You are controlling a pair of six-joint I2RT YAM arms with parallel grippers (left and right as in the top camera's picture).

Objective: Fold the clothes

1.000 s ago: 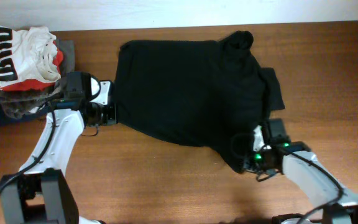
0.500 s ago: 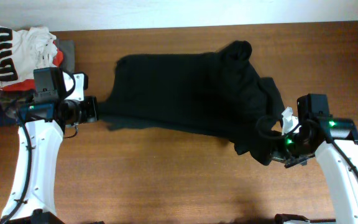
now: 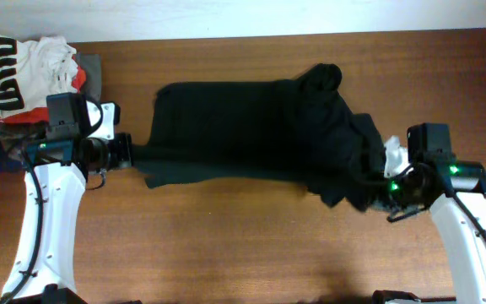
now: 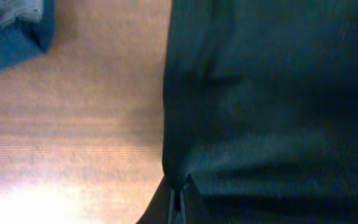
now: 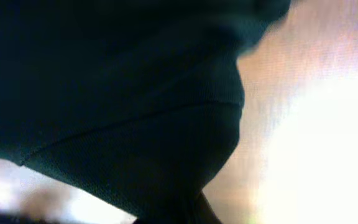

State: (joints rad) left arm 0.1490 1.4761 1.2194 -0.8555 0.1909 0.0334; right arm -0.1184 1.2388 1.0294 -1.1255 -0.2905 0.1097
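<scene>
The black T-shirt (image 3: 251, 127) hangs stretched between my two grippers above the wooden table (image 3: 226, 245), its back part still resting on the wood. My left gripper (image 3: 129, 152) is shut on the shirt's left edge; in the left wrist view the cloth (image 4: 272, 99) fills the right side and runs into the jaws (image 4: 178, 208). My right gripper (image 3: 378, 190) is shut on the bunched right edge; in the right wrist view the dark cloth (image 5: 117, 93) covers the jaws (image 5: 179, 214). No logo or neck label shows.
A white garment with black-and-red print (image 3: 32, 72) lies on a pile of grey and navy folded garments (image 3: 7, 143) at the far left, just behind my left arm. A navy corner of that pile shows in the left wrist view (image 4: 14, 37).
Both grippers have pulled apart, left going left and right going right and up, lifting the shirt's near edge and drawing the cloth taut into a narrower band.
</scene>
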